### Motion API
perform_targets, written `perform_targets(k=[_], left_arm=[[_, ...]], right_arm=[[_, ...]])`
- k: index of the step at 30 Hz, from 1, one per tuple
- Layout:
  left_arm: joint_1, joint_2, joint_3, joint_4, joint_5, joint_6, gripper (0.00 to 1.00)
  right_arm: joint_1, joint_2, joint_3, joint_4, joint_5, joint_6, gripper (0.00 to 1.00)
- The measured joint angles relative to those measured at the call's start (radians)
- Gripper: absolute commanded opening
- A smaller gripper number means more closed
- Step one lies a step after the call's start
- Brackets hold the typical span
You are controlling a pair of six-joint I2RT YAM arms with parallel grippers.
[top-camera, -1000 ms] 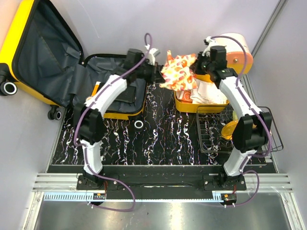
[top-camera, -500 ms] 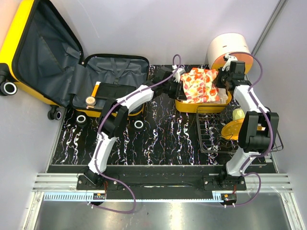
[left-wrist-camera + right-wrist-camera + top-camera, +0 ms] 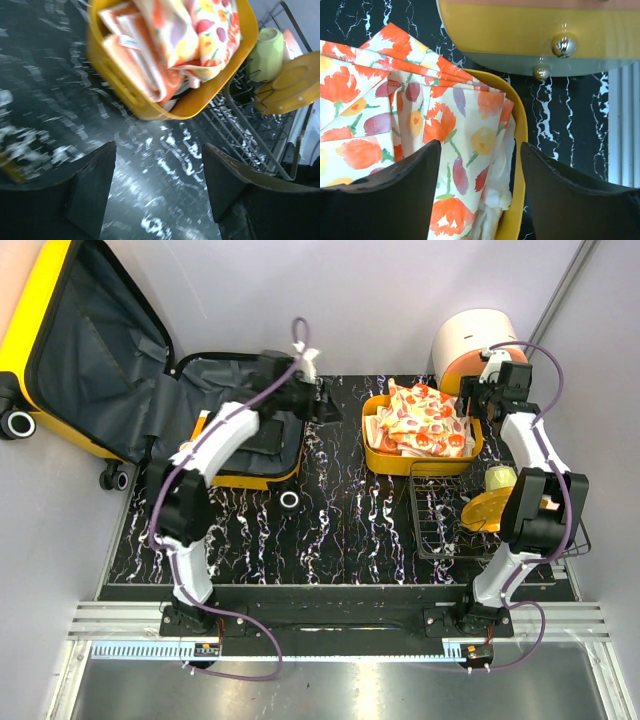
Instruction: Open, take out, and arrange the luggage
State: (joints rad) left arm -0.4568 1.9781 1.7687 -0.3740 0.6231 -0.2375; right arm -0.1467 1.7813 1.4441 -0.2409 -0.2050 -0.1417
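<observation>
Floral cloth (image 3: 425, 420) is in the yellow basket (image 3: 371, 445); your left gripper (image 3: 159, 150) and right gripper (image 3: 480, 145) gape empty, so lift clear before reaching left for the luggage (image 3: 100, 350)

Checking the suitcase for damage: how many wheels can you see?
3 wheels: one at the far left edge, one below the open lid, one on the black mat. A fourth may sit behind the left arm.

The left arm stands up from its base at lower left, folds at the elbow and extends to the upper centre of the top view. There the left hand (image 3: 322, 403) has its fingers (image 3: 90, 190) spread wide. The right arm runs up the right side of the frame — the right hand (image 3: 472, 400) points toward frame left, fingers (image 3: 395, 190) likewise parted.
</observation>
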Motion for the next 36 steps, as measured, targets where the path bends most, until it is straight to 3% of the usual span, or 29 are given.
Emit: perform_targets(k=[5, 8, 18, 24, 28, 29, 36], left_arm=[[0.161, -0.179, -0.084, -0.054, 0.006, 0.077, 0.73], [0.213, -0.239, -0.132, -0.068, 0.006, 0.099, 0.72], [0.222, -0.249, -0.223, -0.129, 0.006, 0.116, 0.72], [0.225, -0.249, -0.223, -0.129, 0.005, 0.116, 0.72], [0.229, -0.249, -0.225, -0.129, 0.004, 0.116, 0.72], [0.23, -0.25, -0.225, -0.129, 0.004, 0.116, 0.72], [0.238, -0.267, -0.24, -0.126, 0.001, 0.116, 0.72]], right_arm=[[-0.004, -0.005, 0.051, -0.06, -0.051, -0.01, 0.7], [-0.004, -0.007, 0.086, -0.127, -0.112, 0.02, 0.75], [-0.004, -0.014, 0.081, -0.264, -0.336, 0.287, 0.74], [0.002, 0.017, 0.079, -0.273, -0.387, 0.396, 0.75], [0.014, 0.057, 0.079, -0.281, -0.379, 0.428, 0.57], [0.016, 0.063, 0.079, -0.282, -0.379, 0.428, 0.45], [0.031, 0.068, 0.087, -0.275, -0.384, 0.455, 0.1]])
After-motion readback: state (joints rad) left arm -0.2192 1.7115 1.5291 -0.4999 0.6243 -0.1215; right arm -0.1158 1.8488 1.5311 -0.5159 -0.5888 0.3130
